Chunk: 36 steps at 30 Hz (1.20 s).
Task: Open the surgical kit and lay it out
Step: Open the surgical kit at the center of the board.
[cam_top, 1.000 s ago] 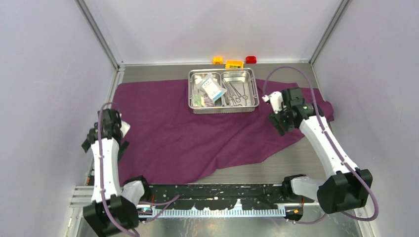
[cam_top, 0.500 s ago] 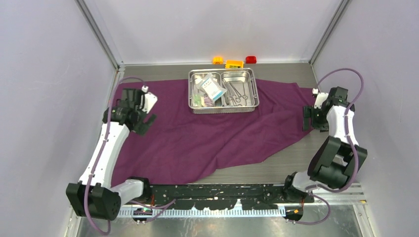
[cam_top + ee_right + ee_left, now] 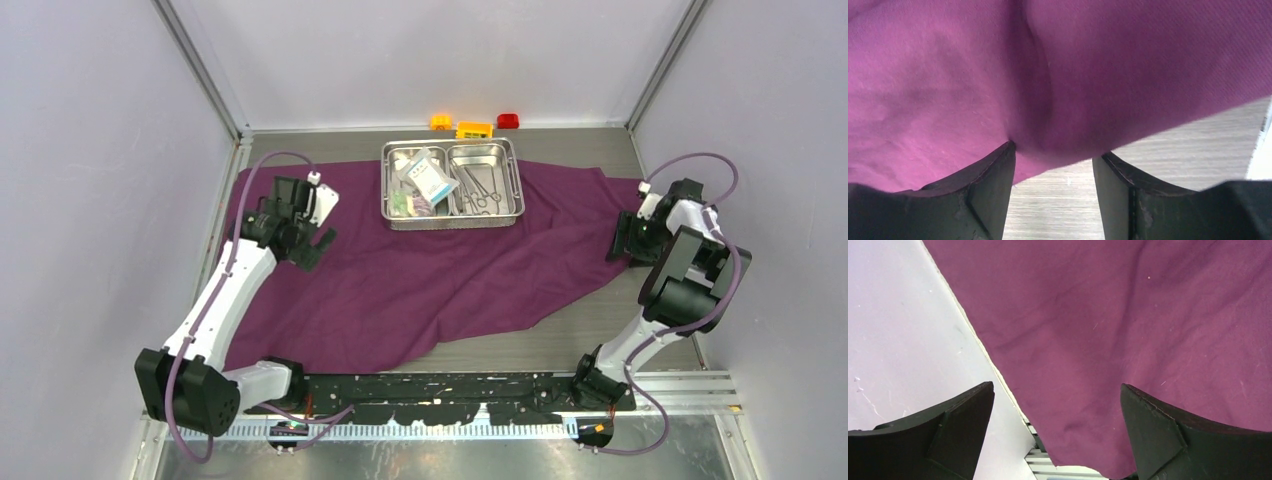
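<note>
From the top camera I see the cloth [image 3: 400, 270] spread over most of the table [image 3: 600, 320]. The tray [image 3: 452, 221] sits on the cloth's far middle, with packets [image 3: 425, 178] in its left compartment and instruments [image 3: 478, 190] in its right. The bricks [image 3: 473, 129] line the far edge behind it. My left hand [image 3: 318, 245] is over the cloth's left part, and my right hand [image 3: 625, 245] is at the cloth's right edge.

On the left wrist camera, the fingers [image 3: 958, 425] stand wide apart above flat cloth and hold nothing. The cloth's edge runs diagonally past the left one.

On the right wrist camera, the fingers [image 3: 983, 195] are closing on a bunched fold at the cloth's edge, with bare table just beyond it.
</note>
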Available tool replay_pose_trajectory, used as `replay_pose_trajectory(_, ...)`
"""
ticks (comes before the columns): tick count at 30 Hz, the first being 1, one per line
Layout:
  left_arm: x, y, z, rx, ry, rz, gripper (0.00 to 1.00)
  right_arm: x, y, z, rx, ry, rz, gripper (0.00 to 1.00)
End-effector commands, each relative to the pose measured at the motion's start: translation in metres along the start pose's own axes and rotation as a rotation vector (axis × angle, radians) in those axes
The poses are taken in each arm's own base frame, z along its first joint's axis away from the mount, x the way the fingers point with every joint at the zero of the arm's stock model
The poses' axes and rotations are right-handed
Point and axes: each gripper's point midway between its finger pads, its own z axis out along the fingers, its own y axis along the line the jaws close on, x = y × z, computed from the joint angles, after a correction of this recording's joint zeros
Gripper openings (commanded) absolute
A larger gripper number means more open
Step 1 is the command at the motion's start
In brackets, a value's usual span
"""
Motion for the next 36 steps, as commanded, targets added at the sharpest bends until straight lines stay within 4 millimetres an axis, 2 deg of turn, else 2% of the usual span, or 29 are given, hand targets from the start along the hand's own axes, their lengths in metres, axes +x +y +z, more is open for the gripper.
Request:
replay_pose_trajectory(1, -0.012, -0.002, 0.003, -0.006, -0.040, -0.027, 1.00, -0.023, 0.009, 0.004, -0.078, -0.054, 0.024, 0.59)
replay_pose_trajectory(6, -0.014, 0.001, 0.000, -0.022, -0.046, -0.021, 1.00, -0.029, 0.018, 0.005, -0.138, -0.058, 0.037, 0.34)
replay_pose_trajectory(11, -0.016, 0.002, -0.001, -0.029, -0.046, -0.004, 1.00, -0.044, 0.023, -0.012, -0.140, -0.133, 0.030, 0.01)
replay_pose_trajectory(14, -0.015, 0.003, 0.000, -0.032, -0.039, 0.012, 1.00, -0.054, 0.029, -0.029, -0.133, -0.190, 0.019, 0.00)
replay_pose_trajectory(17, -0.017, 0.004, 0.001, -0.039, -0.036, 0.029, 1.00, -0.063, 0.043, -0.046, -0.110, -0.224, -0.035, 0.00)
replay_pose_trajectory(23, -0.022, 0.006, 0.000, -0.052, -0.042, 0.050, 1.00, -0.079, 0.098, -0.059, 0.028, -0.227, -0.270, 0.00)
replay_pose_trajectory(25, -0.023, 0.007, 0.000, -0.054, -0.041, 0.055, 1.00, -0.085, 0.117, -0.054, 0.077, -0.209, -0.354, 0.00)
replay_pose_trajectory(28, -0.022, 0.007, -0.002, -0.061, -0.038, 0.061, 1.00, -0.092, 0.138, -0.032, 0.135, -0.137, -0.448, 0.05)
replay_pose_trajectory(32, -0.020, 0.009, -0.006, -0.071, -0.034, 0.067, 1.00, -0.116, 0.147, -0.008, 0.145, -0.111, -0.456, 0.12)
replay_pose_trajectory(36, -0.019, 0.010, -0.010, -0.082, -0.039, 0.067, 1.00, -0.148, 0.151, 0.003, 0.165, -0.149, -0.451, 0.13)
